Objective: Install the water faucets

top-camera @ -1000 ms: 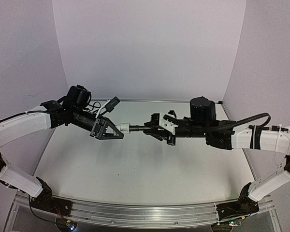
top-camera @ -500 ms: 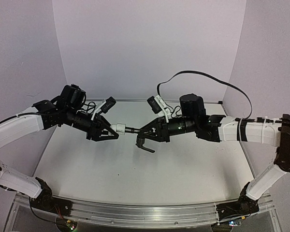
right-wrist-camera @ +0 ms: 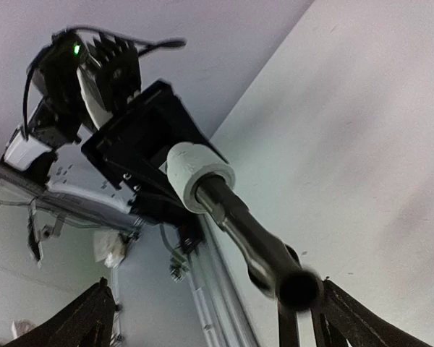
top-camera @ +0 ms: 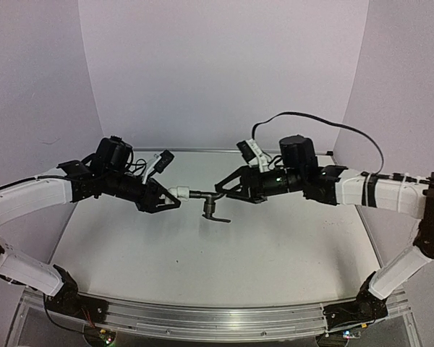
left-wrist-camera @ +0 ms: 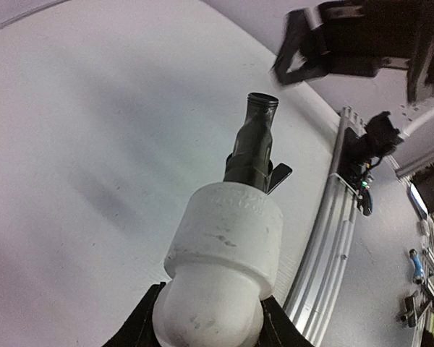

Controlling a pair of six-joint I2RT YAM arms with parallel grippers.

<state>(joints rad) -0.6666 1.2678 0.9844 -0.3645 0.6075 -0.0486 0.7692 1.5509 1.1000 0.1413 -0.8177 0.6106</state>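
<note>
The right tool [top-camera: 228, 189] has just sprung wide open and let go of the tap [top-camera: 206, 196], which it was clamping a moment ago. Its fingers now stand on either side of the tap's free end and, as far as the right wrist view shows, touch nothing. The tap stays in the air above the desk [top-camera: 202, 260], its stem seated in the white fitting [top-camera: 179, 193], which the left tool [top-camera: 168, 199] keeps tightly pinched. The lever hangs just below the right tool's tips. The tap holding unsupported suggests the thread has caught. Either another turn follows, or the joint is done.
</note>
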